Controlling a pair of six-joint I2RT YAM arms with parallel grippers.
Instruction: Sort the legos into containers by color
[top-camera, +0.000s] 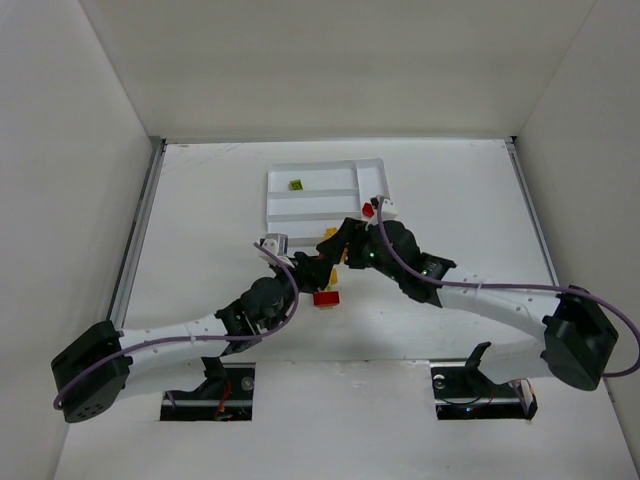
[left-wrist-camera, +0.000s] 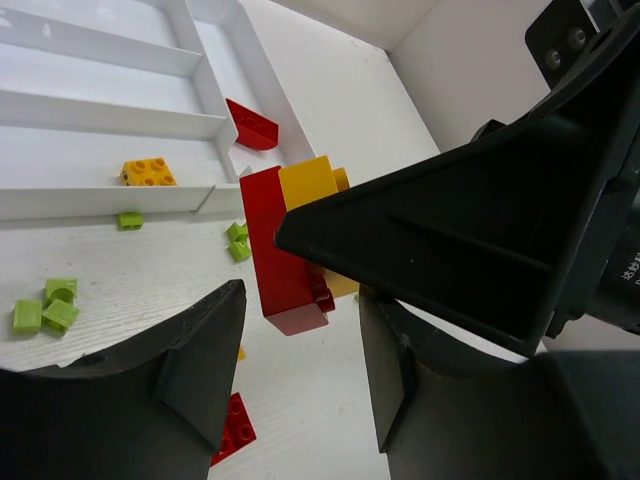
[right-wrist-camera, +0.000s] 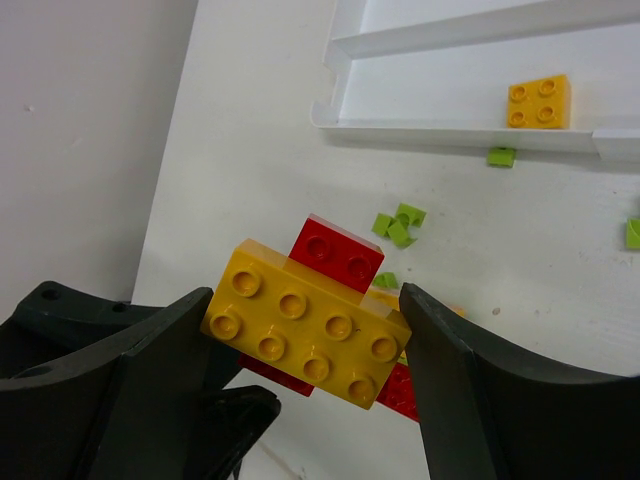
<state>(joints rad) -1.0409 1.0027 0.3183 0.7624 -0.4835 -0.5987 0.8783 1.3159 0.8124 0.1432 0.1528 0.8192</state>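
Observation:
My right gripper (right-wrist-camera: 303, 312) is shut on a clump: a yellow 2x4 brick (right-wrist-camera: 305, 335) stacked on a red brick (right-wrist-camera: 335, 255), held above the table just in front of the white tray (top-camera: 325, 172). My left gripper (left-wrist-camera: 300, 385) is open and empty, its jaws on either side of the end of the clump's red brick and closing on it. A yellow 2x2 brick (left-wrist-camera: 148, 172) lies in the nearest long slot. A red sloped brick (left-wrist-camera: 252, 127) lies in the crosswise slot. A green brick (top-camera: 296, 184) lies in a far slot.
Small lime green bricks (left-wrist-camera: 47, 308) are scattered on the table before the tray, more by its corner (right-wrist-camera: 398, 224). A flat red plate (left-wrist-camera: 235, 428) lies under my left gripper. A red brick (top-camera: 326, 298) lies on the table between the arms.

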